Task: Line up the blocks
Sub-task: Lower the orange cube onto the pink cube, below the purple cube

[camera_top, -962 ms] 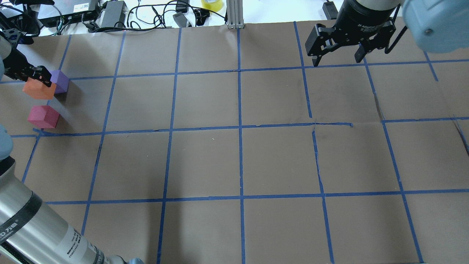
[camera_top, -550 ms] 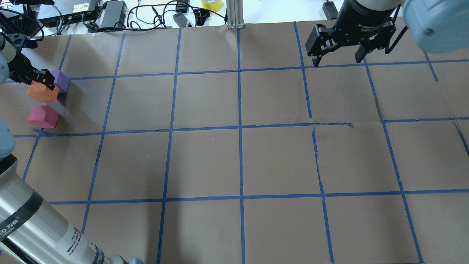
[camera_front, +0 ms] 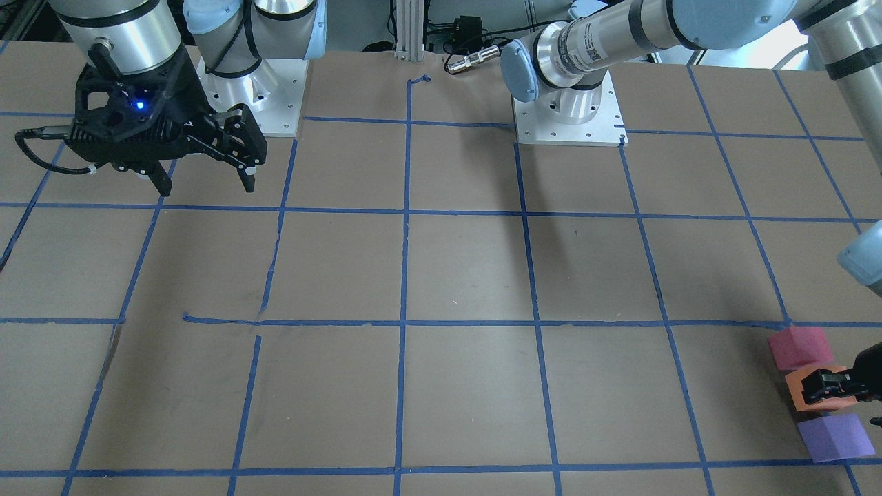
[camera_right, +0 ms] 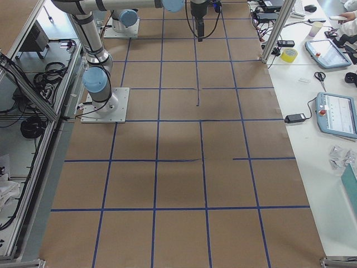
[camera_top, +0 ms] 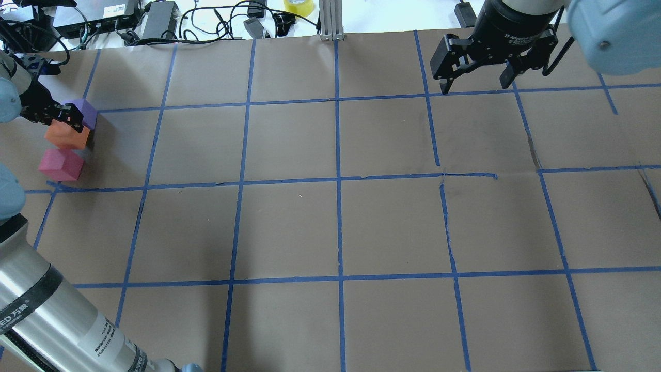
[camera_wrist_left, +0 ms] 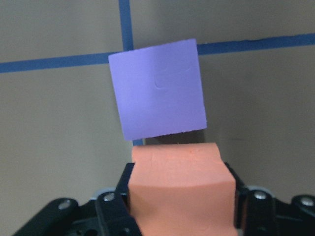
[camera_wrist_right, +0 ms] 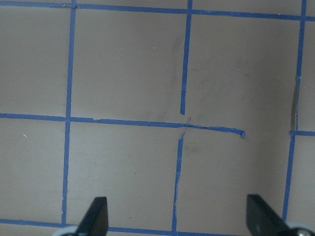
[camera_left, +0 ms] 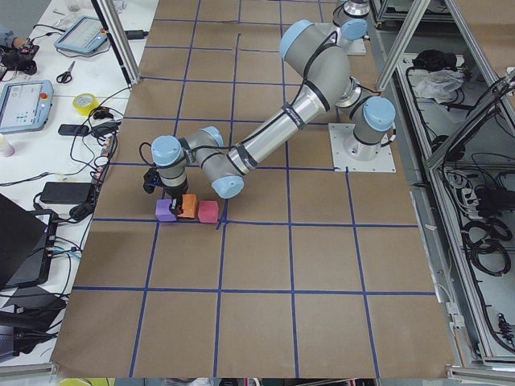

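At tabletop's left edge, with left tool [camera_front: 830, 387] clamped on orange block [camera_top: 66, 137]: lower flat between purple block [camera_top: 85, 111] and pinkish-red block [camera_top: 61, 164]; leave splayed right tool [camera_top: 474, 87] idle.

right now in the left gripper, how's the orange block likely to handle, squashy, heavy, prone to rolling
The orange block looks matte and foam-like, and its sides bow slightly where the left gripper clamps it, so it is probably soft and light. Its flat faces suggest it won't roll. The matte surface likely grips rather than slips.
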